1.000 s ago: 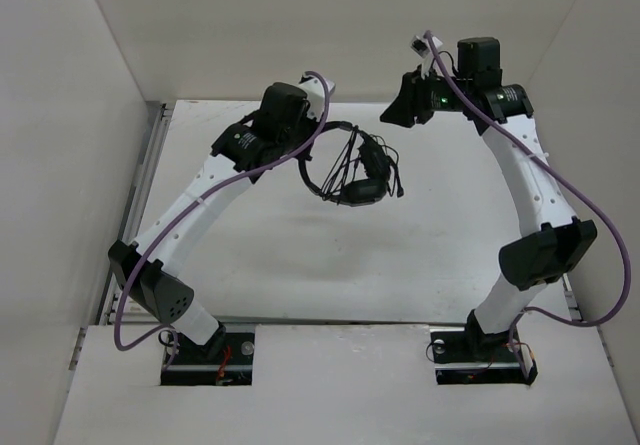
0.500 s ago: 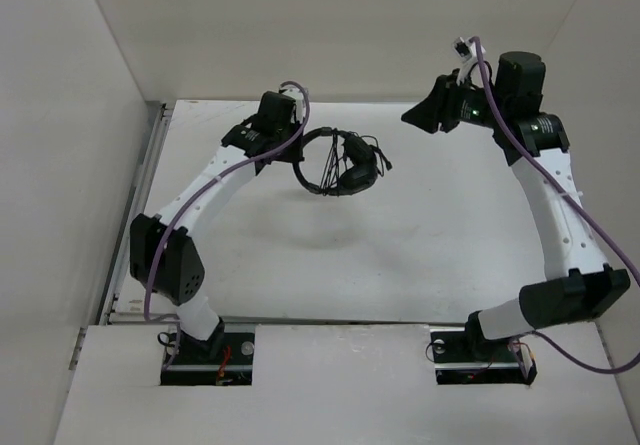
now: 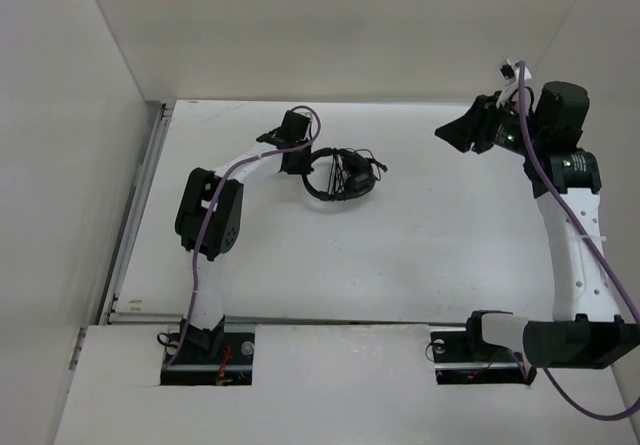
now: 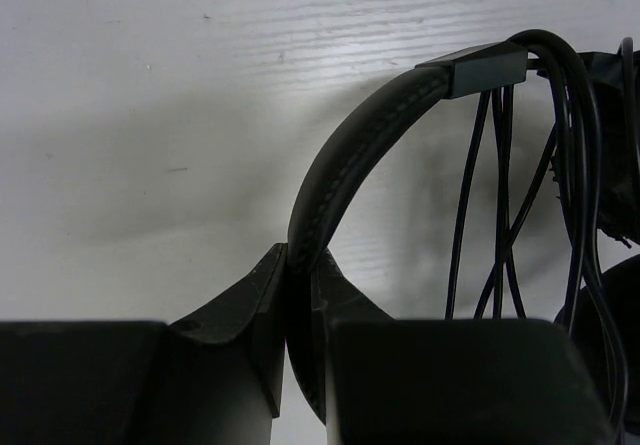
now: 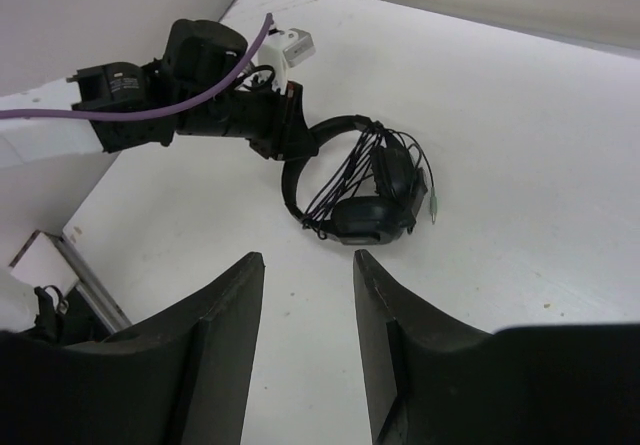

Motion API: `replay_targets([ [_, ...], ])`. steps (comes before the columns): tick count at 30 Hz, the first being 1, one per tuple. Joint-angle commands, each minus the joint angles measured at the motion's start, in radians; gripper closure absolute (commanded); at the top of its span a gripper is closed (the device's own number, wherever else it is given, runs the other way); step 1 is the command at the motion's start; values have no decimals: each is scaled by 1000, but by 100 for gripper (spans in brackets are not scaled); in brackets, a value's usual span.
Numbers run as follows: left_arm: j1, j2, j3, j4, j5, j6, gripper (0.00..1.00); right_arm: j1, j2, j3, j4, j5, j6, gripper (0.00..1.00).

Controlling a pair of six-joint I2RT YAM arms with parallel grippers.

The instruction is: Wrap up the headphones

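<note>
The headphones (image 3: 340,173) look to be held just above the table (image 3: 400,265), off toward 11 o'clock from its middle. The cable (image 4: 500,215) is strung in several strands across the hoop, from the headband (image 4: 340,165) to the earcups (image 5: 375,210).

The left gripper (image 4: 300,265) sits at 9 o'clock of the headset, clamped right on the headband, and the wrist view shows the band pinched between the jaws. The right gripper (image 5: 307,260) is well apart, out around 2 o'clock, with its jaws spread and nothing in them.

What worries me:
- The plug (image 5: 435,210) end sticks out loose at 3 o'clock of the earcups and isn't tucked under anything. When the left lets go, I'd guess the last turn could slacken and the wrap come undone.
- The strands run just beside the left fingers (thin round cable, slippery stuff). If the arm backs out at an angle, a finger could catch one and drag the whole headset toward 9 o'clock.
- If the right comes in to tuck the plug, it could shove the light earcups around instead.
</note>
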Motion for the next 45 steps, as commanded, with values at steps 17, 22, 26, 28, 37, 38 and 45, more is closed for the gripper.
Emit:
replay_targets([
  [17,12,17,48,95,-4,-54,51,-125,-131,-98,10,-74,30,52],
  [22,25,-122,22,52,2,-53,46,-143,-171,-121,13,-75,21,52],
  [26,23,-306,97,-85,63,-1,45,-172,-224,-150,7,-61,4,52],
  [28,-4,-409,160,-145,110,70,45,-206,-258,-170,10,-52,1,52],
  [37,38,-923,-52,-243,-12,371,31,-394,-493,-357,-5,417,-252,50],
  [38,89,-955,-92,-273,-18,372,30,-404,-507,-372,-26,460,-276,49],
  [45,481,-1029,-290,-376,37,369,6,-526,-557,-454,-191,503,-303,36],
])
